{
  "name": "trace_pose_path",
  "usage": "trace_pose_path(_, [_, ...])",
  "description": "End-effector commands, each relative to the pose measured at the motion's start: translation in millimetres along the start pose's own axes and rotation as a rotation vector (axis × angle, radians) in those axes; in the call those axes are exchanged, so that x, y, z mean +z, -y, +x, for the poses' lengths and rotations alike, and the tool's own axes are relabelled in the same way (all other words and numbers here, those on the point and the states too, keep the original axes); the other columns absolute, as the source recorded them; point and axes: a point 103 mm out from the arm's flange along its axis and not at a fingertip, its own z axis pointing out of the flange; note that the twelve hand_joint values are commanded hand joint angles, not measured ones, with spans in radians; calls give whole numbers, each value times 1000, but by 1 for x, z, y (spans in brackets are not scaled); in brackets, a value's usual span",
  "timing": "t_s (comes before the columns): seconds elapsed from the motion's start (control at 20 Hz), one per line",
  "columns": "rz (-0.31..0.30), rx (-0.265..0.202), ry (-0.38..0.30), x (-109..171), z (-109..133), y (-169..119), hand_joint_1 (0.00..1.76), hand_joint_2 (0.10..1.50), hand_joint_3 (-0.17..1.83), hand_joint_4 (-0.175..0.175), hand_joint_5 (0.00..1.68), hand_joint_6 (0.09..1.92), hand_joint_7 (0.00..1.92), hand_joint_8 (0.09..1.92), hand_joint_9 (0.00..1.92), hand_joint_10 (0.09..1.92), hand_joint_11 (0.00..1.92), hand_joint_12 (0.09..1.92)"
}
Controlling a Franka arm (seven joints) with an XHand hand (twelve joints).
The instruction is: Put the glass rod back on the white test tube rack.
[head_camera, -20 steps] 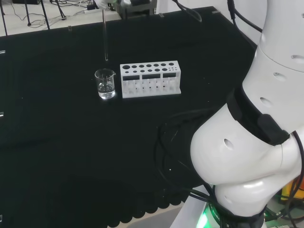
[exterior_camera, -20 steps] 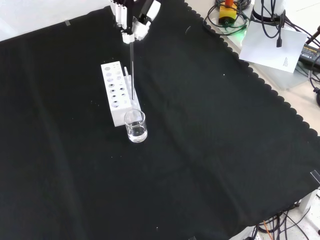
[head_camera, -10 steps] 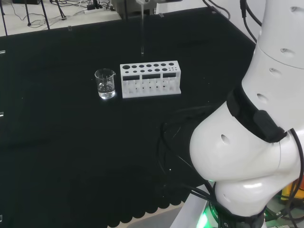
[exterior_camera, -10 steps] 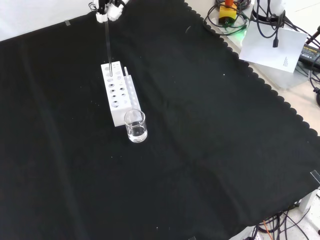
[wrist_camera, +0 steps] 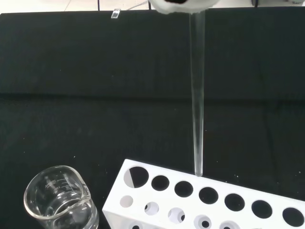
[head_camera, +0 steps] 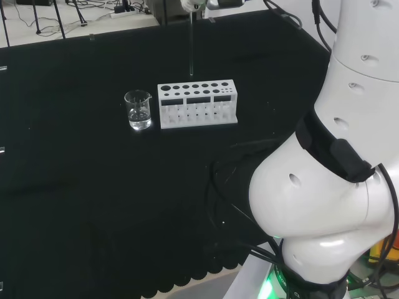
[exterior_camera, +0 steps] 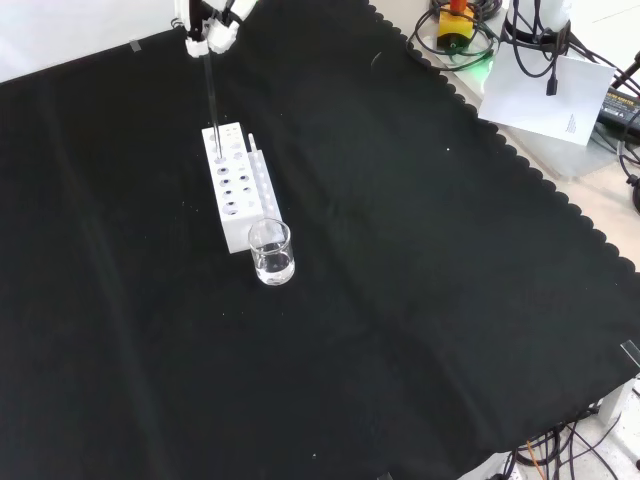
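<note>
Since a second ago the robot hand [exterior_camera: 212, 22] has carried the thin clear glass rod [head_camera: 191, 43] away from above the small clear glass beaker [head_camera: 138, 110] and over to the white plastic test tube rack with round holes [head_camera: 197, 103]; in the last half second the shift is slight, the rod's tip a touch lower. Fingers pinch the rod's upper end; rod hangs nearly upright, tapering, smooth, see-through against the cloth; tip in the air above the rack's far row of holes in the wrist view, not yet in one. Step in hand, as I judge it: lining up for insertion. Next move likely calls for centring the tip over one hole, then a straight descent, no sideways drift, since glass on a hard plastic rim could catch or chip. Beaker holds some clear liquid, stands just beside the rack's end; bench [exterior_camera: 420, 300] under matte black cloth, scalloped edge.
</note>
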Motion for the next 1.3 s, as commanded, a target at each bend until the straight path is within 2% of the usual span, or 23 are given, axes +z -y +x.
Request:
trace_pose_path(0.05, [1, -12, 3, 1, 10, -4, 1324, 1074, -175, -175, 1402, 87, 1274, 830, 1605, 732, 1596, 623])
trace_pose_path(0.4, [8, -38, 10, 5, 27, -6, 1323, 1074, -175, -175, 1402, 87, 1275, 828, 1606, 732, 1595, 623])
trace_pose_path(1.3, [26, -61, 4, 23, 43, -22, 1323, 1074, -175, -175, 1402, 87, 1275, 828, 1606, 731, 1594, 623])
